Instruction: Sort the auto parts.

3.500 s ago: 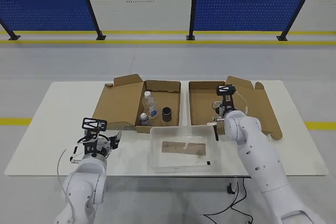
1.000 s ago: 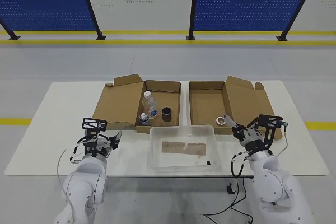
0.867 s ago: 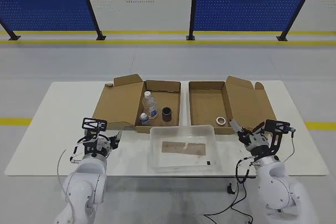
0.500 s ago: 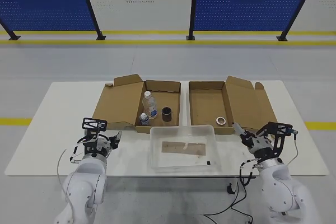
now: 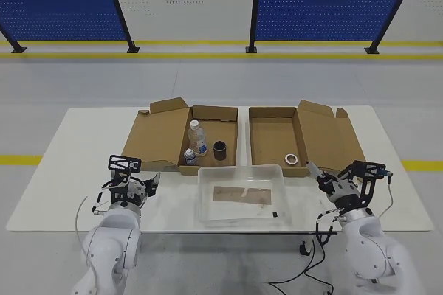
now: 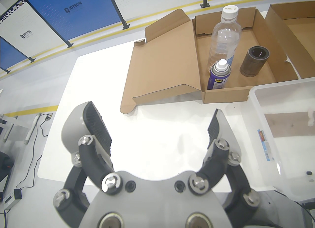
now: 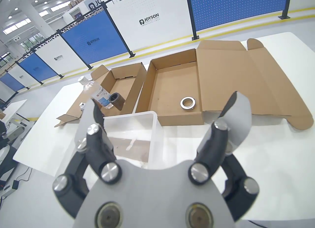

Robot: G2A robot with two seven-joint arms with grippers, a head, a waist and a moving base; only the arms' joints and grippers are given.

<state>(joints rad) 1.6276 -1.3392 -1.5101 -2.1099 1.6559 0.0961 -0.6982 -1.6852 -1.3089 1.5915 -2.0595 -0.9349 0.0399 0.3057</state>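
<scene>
The left cardboard box (image 5: 162, 136) holds a clear bottle (image 5: 197, 136), a blue spray can (image 5: 190, 155) and a dark metal cylinder (image 5: 220, 150), all upright. A lone metal ring (image 5: 290, 158) lies flat in the right cardboard box (image 5: 269, 136), near its front wall. My left gripper (image 5: 149, 182) stands open over bare table, in front of the left box's flap. My right gripper (image 5: 317, 175) is open too, high over the table just in front of the right box. From the right wrist the ring (image 7: 188, 102) sits beyond the gripper (image 7: 165, 102).
A clear plastic bin (image 5: 240, 171) stands between the two arms at the table's front, with a label on its wall. Both boxes have their lids folded outward flat on the table. The white table has free room at its far left and far right.
My right arm has drawn back from over the right box to the table's front right, with the ring lying in the box. It has been still for the last half second. The left arm has not moved.
</scene>
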